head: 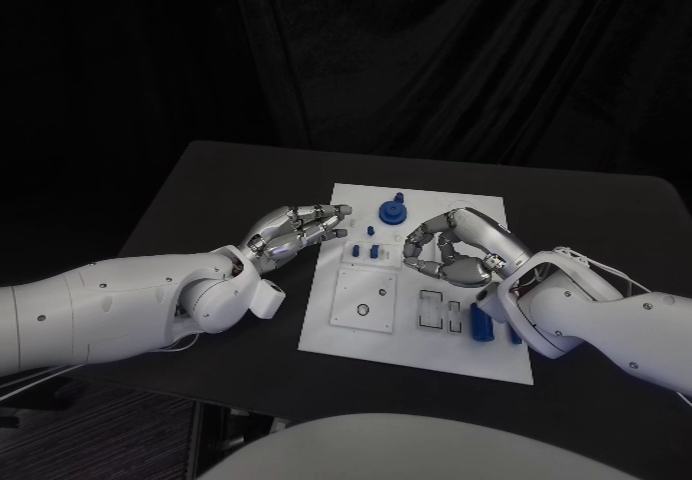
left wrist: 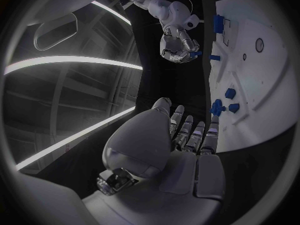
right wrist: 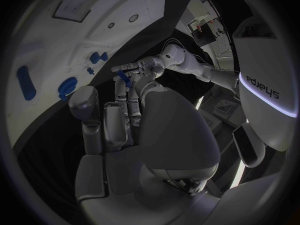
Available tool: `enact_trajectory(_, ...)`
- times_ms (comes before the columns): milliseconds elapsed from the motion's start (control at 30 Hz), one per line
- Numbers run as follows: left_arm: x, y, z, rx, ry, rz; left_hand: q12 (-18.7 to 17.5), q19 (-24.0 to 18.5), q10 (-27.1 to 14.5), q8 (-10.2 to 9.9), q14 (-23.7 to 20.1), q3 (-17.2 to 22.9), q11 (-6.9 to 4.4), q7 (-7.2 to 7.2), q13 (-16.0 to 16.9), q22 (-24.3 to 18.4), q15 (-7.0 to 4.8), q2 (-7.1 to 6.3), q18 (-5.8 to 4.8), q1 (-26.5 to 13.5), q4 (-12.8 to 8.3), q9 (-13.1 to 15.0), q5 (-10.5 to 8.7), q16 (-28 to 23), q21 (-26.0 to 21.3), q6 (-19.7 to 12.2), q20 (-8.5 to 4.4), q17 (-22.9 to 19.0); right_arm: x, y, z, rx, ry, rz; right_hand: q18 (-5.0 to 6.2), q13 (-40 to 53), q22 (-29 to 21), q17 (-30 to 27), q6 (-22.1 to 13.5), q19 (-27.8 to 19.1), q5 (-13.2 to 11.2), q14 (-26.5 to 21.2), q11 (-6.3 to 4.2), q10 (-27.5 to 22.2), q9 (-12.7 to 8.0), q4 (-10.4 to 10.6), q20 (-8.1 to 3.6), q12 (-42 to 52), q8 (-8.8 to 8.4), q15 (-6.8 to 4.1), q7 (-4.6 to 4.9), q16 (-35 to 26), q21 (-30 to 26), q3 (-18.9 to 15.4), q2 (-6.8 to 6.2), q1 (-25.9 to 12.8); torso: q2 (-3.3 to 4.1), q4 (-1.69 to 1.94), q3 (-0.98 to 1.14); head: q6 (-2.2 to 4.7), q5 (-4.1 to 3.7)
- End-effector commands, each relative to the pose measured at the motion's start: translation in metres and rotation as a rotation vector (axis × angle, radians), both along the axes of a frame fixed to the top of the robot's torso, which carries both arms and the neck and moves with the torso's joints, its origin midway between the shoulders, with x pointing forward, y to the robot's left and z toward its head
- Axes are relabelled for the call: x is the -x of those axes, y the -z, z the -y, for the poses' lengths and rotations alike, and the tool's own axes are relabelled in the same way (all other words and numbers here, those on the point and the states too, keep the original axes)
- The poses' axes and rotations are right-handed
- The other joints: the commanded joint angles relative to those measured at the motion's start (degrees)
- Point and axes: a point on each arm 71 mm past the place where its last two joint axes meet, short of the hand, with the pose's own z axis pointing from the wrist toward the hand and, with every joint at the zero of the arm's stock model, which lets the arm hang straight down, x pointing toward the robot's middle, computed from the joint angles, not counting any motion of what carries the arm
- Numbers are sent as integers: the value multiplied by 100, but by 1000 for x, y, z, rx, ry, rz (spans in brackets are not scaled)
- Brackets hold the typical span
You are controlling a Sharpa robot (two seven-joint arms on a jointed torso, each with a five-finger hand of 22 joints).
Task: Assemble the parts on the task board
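Right hand [head: 450,252] pinches small blue part [right wrist: 123,76] above task board [head: 378,330]; left hand [head: 299,230] empty, fingers extended at board's left edge. Lower slowly, keep part upright, align first.

One piece of lettering is showing: in the right wrist view, dark letters are running along a white curved housing [right wrist: 265,85] beside a glowing strip. They are appearing turned over and seem to read "sharpa". The task board [head: 325,330] is carrying no legible marking.
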Motion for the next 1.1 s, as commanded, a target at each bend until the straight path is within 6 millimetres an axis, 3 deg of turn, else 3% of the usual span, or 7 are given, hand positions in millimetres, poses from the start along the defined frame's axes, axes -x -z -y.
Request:
enact_trajectory(33, 1, 0, 2, 14, 9, -4, 35, 41, 34, 38, 31, 34, 20, 19, 8, 4, -4, -10, -69, 59, 3, 6, 4, 24, 36, 35, -16, 7, -1, 3, -2, 38, -24, -19, -56, 12, 688, 5, -75, -65, -55, -56, 11, -63, 43, 32, 1, 37, 45, 29, 20, -8, -51, 5, -4, 84, -3, 3, 0, -1, 12)
enact_trajectory(467, 0, 1, 1, 11, 11, -8, 24, 41, 29, 37, 26, 36, 16, 21, 5, 0, -4, -18, -67, 61, 1, 5, 1, 21, 36, 28, -16, 6, -1, 15, -9, 60, -37, 1, -26, 70, 658, 136, -163, -125, -234, -16, 12, -102, 185, 28, 14, 107, 171, 30, 26, 106, -204, 3, -1, 203, 0, 3, -3, -1, 64)
enact_trajectory(867, 2, 0, 1, 20, 13, -1, 72, 68, 50, 49, 52, 66, 20, 17, 9, 12, 0, -20, -60, 74, -3, 10, 13, 45, 46, 61, -15, 11, 6, 12, 0, -129, 21, -119, -31, 82, 669, 177, -307, -116, -19, -7, 28, -191, 320, 83, 19, 113, 283, 41, 54, 152, -155, 18, 32, 251, -2, 1, -2, -1, 307)
enact_trajectory(933, 2, -2, 2, 28, 14, 8, 154, 152, 104, 85, 156, 136, 33, 7, 16, 54, 12, -24, -45, 98, -2, 23, 38, 131, 79, 155, -14, 30, 8, 10, 3, -163, 28, -145, -30, 82, 668, 174, -322, -123, 22, -12, 30, -205, 329, 92, 20, 112, 291, 44, 59, 150, -157, 23, 36, 258, -4, 5, -4, -1, 331)
enact_trajectory(1100, 4, -4, 4, 47, 16, 28, 763, 516, 588, 200, 766, 370, 110, -39, 94, 221, -8, -96, 53, 159, 52, 60, 165, 631, 235, 514, -19, 121, 11, 2, 9, -236, 49, -206, -35, 66, 674, 211, -374, -125, 159, -2, 49, -267, 338, 122, 26, 90, 297, 55, 86, 185, -120, 37, 45, 276, -1, 9, -5, -1, 357)
